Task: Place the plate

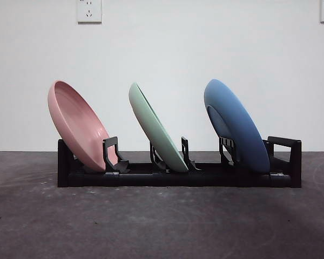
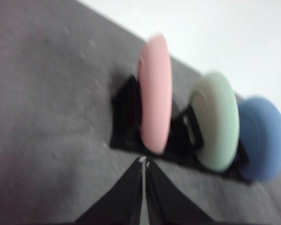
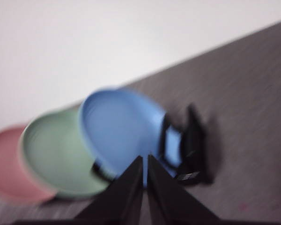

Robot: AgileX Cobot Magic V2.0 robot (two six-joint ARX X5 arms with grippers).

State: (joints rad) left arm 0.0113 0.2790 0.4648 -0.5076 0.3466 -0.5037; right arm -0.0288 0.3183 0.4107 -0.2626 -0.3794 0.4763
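Black rack [image 1: 178, 177] on the table [image 1: 162, 226] carries three plates on edge — pink plate [image 1: 78, 125], green plate [image 1: 156, 128], blue plate [image 1: 236, 125] — all tilted, tops leaning left. Left claw [image 2: 144, 162] and right claw [image 3: 145, 159] are both closed, holding nothing.

My front view is sharp and evenly lit, the white wall [image 1: 162, 65] bright and a soft shadow lying on the table [image 1: 151, 226] just under the black rack [image 1: 178, 175]. Both my wrist views are smeared, the right worse: around the rack, the plates' edges blur.
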